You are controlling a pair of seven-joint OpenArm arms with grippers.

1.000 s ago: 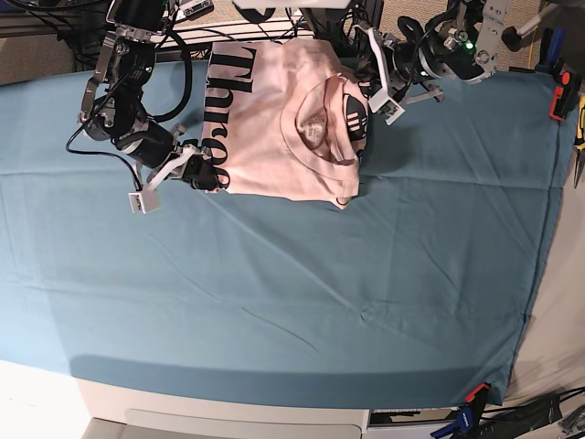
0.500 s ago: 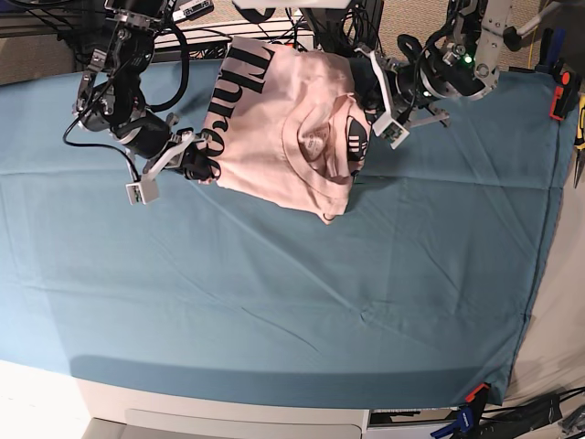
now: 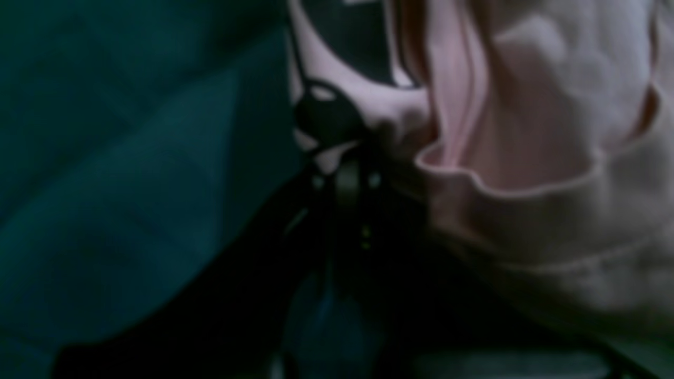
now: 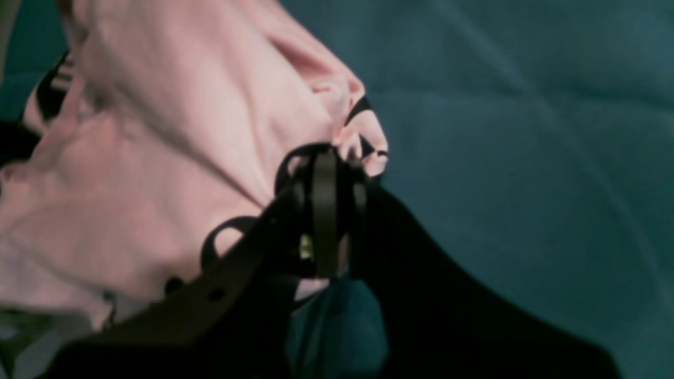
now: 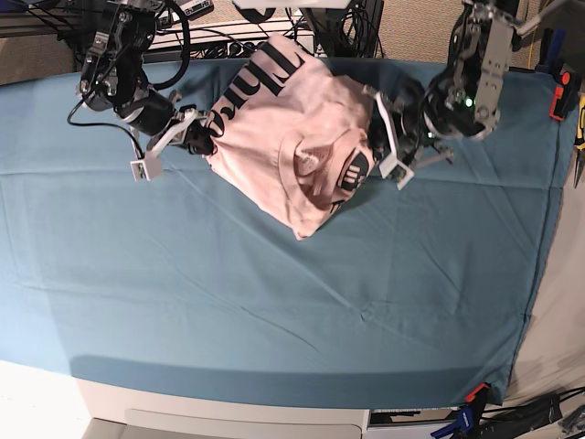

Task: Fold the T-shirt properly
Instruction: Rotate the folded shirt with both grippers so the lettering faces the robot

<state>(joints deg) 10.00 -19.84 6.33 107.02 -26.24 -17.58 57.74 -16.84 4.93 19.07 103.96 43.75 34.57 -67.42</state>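
The pale pink T-shirt (image 5: 283, 128) is a folded bundle lifted askew over the teal cloth (image 5: 274, 302). Black lettering shows along its far-left edge and a logo near its right side. In the base view my right gripper (image 5: 205, 137) is shut on the shirt's left corner. The right wrist view shows that gripper (image 4: 326, 158) pinching printed pink fabric (image 4: 158, 158). On the shirt's right edge my left gripper (image 5: 369, 154) is shut. In the left wrist view its fingertips (image 3: 350, 152) clamp fabric beside a hemmed fold (image 3: 526, 131). The lowest corner of the shirt (image 5: 304, 229) points toward the front.
An orange-and-black clamp (image 5: 559, 91) holds the cloth at the far right edge, and a blue clamp (image 5: 462, 422) sits at the front right corner. Cables and equipment (image 5: 274, 18) crowd the back edge. The cloth's right edge (image 5: 539, 247) drops off to bare floor.
Both grippers kept hold while the shirt turned clockwise in the base view. The lettered left edge swung to the back, and the left gripper came forward with the logo side.
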